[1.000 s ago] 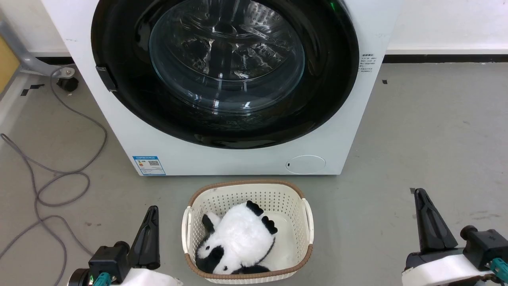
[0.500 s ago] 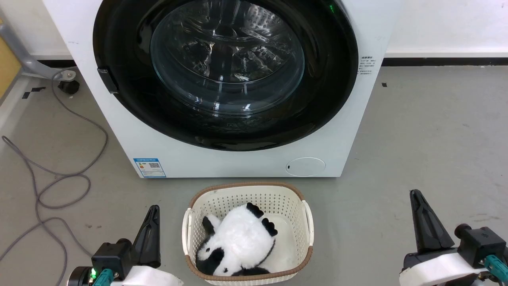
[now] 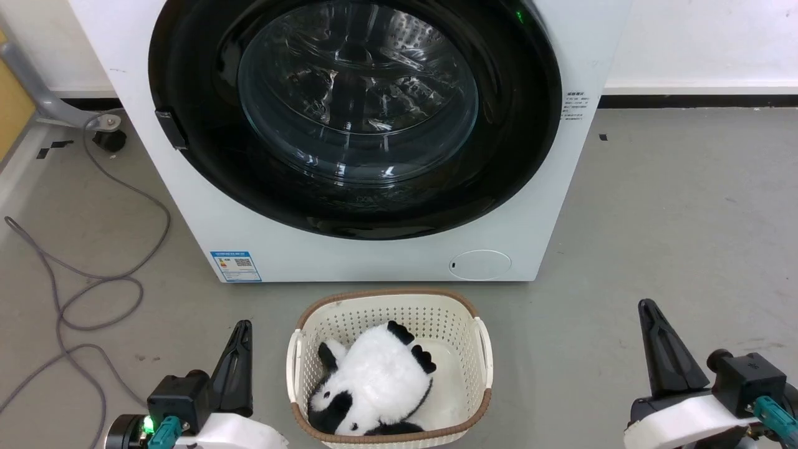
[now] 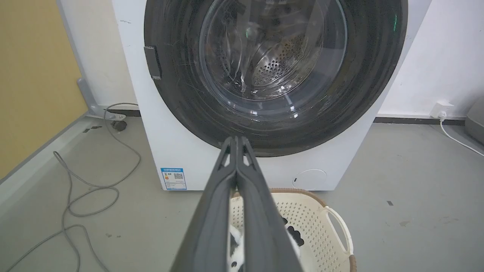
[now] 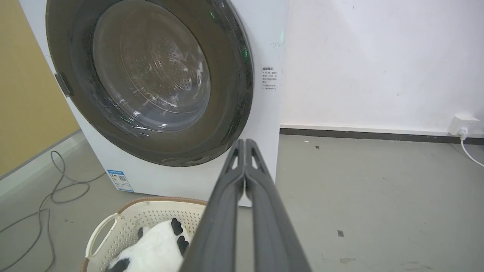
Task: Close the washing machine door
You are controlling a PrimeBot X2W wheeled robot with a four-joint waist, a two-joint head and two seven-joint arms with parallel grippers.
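The white washing machine (image 3: 374,259) stands straight ahead on the grey floor. Its round glossy black door (image 3: 505,156) lies flat against the front, and the steel drum shows through the glass bowl. A small dark tab (image 3: 171,129) sits on the door's left edge. My left gripper (image 3: 244,325) is low at the left, shut and holding nothing, well short of the machine. At the lower right my right gripper (image 3: 646,305) is likewise shut on nothing. The door (image 4: 363,75) faces the shut left gripper (image 4: 236,139), and the door (image 5: 234,75) stands up and left of the shut right gripper (image 5: 245,141).
A cream laundry basket (image 3: 480,349) holding a plush panda (image 3: 374,374) sits on the floor between my grippers, just before the machine. A grey cable (image 3: 93,274) loops over the floor at the left. A wall socket and white cord (image 5: 463,128) are at the right.
The whole head picture has slid down slightly, so the camera moved. The door stays flat against the machine. Both grippers remain shut, about where they were.
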